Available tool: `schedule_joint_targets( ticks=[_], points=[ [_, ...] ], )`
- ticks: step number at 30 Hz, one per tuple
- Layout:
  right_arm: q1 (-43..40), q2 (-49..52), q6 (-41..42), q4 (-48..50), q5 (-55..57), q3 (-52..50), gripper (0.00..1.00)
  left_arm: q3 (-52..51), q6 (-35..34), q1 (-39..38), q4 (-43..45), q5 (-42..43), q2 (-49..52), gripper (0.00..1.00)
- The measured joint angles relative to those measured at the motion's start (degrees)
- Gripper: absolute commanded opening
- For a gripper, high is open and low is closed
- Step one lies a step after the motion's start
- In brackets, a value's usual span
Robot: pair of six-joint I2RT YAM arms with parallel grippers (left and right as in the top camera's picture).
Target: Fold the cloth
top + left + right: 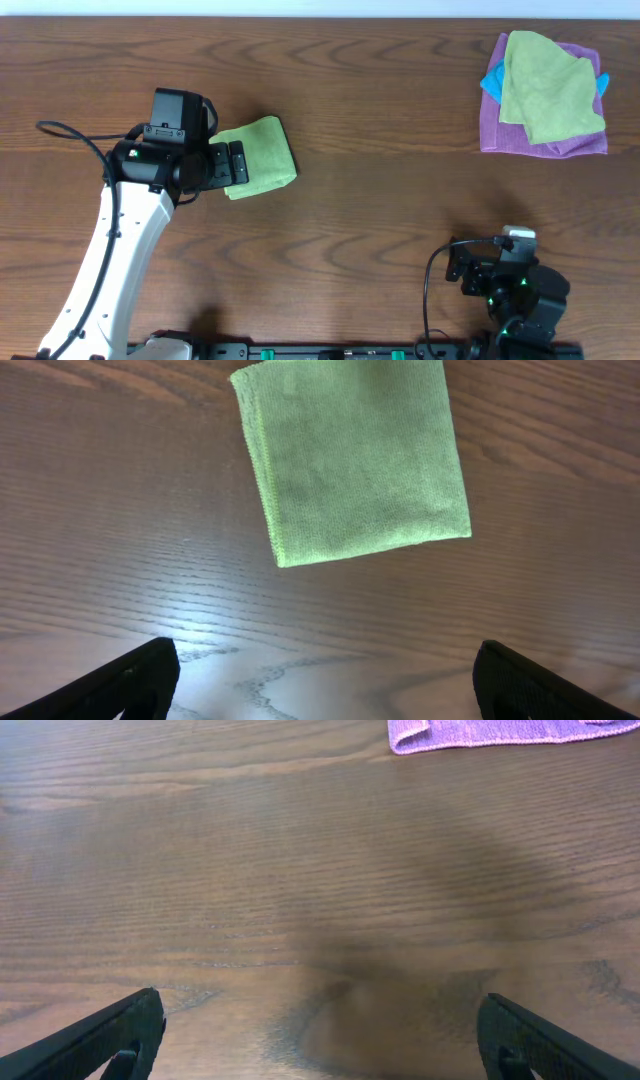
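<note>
Seen from above, a brown wood-grain desk (360,150) fills the view. The white left arm (110,260) reaches in from the lower left. Toward the far right corner we find a purple cloth (495,135), with a duller yellow-green cloth (550,90) on top and a blue cloth (491,82) showing at its edge. The cloth (265,152), lime-green and folded into a compact rectangle, lies flat left of centre. It is just ahead of the left hand (325,675), whose fingers are spread wide and hold nothing. The right hand (320,1035), low at the right, is likewise spread wide and empty.
</note>
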Motion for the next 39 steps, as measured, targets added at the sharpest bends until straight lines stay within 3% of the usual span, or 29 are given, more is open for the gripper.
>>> schedule_joint_targets(
  ticks=[4,7,10,15,20,23,28,32,39],
  points=[
    [0.0,0.0,0.0,0.02,0.0,0.0,0.99,0.0,-1.22,0.0,-0.46,-2.78,0.0,0.95],
    [0.0,0.0,0.0,0.0,0.0,0.0,0.99,0.0,-9.38,0.0,-0.92,-3.04,-0.02,0.95],
    [0.0,0.0,0.0,0.02,0.0,0.0,0.99,0.0,-24.39,-0.81,-1.36,-1.99,-0.02,0.95],
    [0.0,0.0,-0.02,0.02,0.02,0.0,0.99,-0.24,-54.21,-9.77,0.76,-6.36,-0.02,0.95],
    [0.0,0.0,0.0,0.02,0.02,0.0,0.99,-6.78,-84.89,-23.93,8.09,-15.1,-0.07,0.95],
    [0.0,0.0,0.0,0.02,0.02,0.0,0.99,-14.21,-95.06,-30.16,18.43,-21.81,-0.04,0.95],
    [0.0,0.02,0.0,0.02,0.04,0.0,0.99,-25.59,-101.53,-31.8,32.61,-27.82,0.0,0.95],
    [0.0,0.02,0.0,0.0,0.04,0.0,0.99,-33.64,-101.72,-31.78,38.05,-32.52,0.02,0.95],
    [0.0,0.04,0.0,0.0,0.04,0.0,0.99,-34.64,-101.72,-28.89,43.47,-35.78,2.82,0.95]
  ],
)
